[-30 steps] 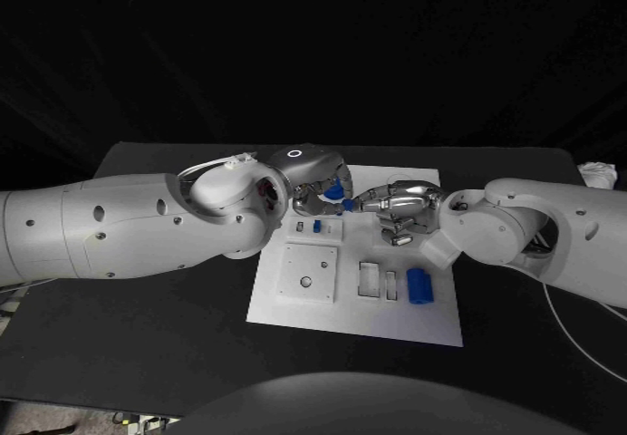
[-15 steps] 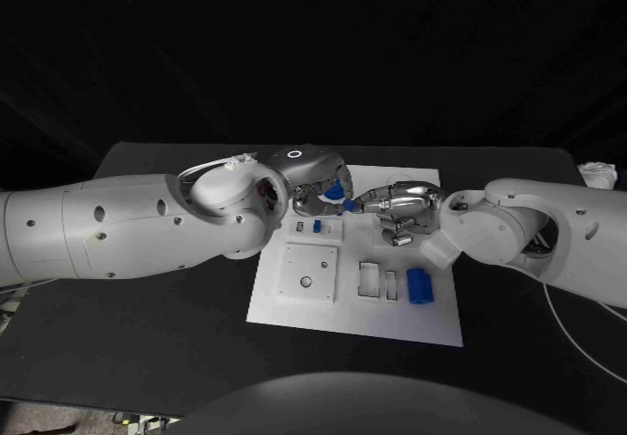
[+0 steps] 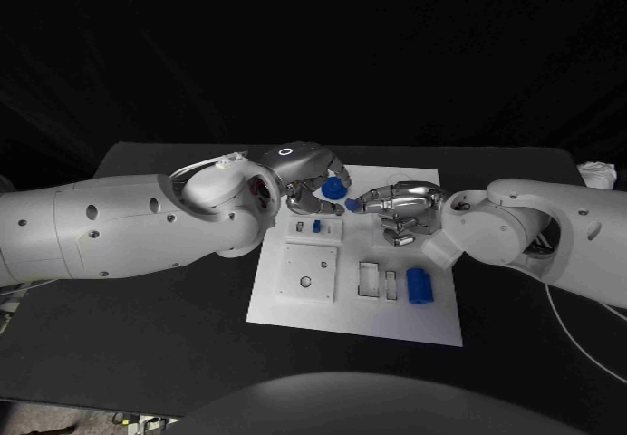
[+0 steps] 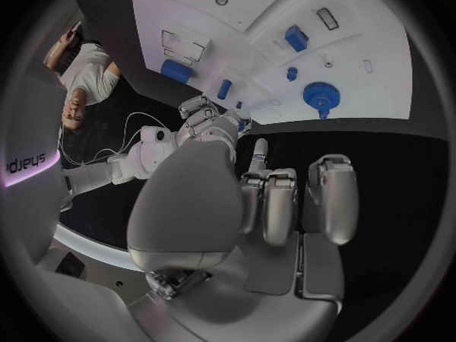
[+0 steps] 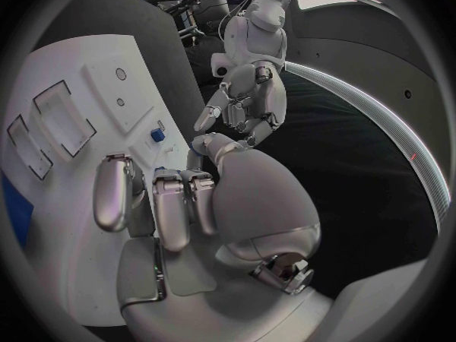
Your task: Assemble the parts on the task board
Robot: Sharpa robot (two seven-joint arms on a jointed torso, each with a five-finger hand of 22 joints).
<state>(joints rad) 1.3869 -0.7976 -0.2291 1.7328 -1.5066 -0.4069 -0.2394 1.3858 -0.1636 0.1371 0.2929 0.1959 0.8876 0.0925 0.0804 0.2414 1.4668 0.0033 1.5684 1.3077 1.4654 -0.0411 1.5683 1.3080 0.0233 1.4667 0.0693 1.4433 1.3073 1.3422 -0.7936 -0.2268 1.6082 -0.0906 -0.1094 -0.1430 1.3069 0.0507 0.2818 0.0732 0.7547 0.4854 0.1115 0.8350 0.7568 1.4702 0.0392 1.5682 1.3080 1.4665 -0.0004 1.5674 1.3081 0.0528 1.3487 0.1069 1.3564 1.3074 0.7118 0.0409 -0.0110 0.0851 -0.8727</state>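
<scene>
Left silver hand (image 3: pixel 303 172) hangs over the far-left part of the white task board (image 3: pixel 313 308), fingers curled narrow; we cannot tell if they hold the round blue gear-like part (image 3: pixel 334 188) beside them. Right silver hand (image 3: pixel 402 207) sits mid-board, fingers curled, grip unclear, probably poised to seat or steady a piece. A blue cylindrical part (image 3: pixel 419 285) lies nearer the board's right edge, beside rectangular slots (image 3: pixel 381 280), likely awaiting fitting.

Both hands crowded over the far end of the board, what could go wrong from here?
1. The left hand and right hand sit close together over the task board; a reach by either could make them collide.
2. Both hands hang well above the small blue parts; once lowered, a sweeping finger may knock them out of place.
3. The blue cylinder lies on its side near the right arm and might roll if brushed.
</scene>
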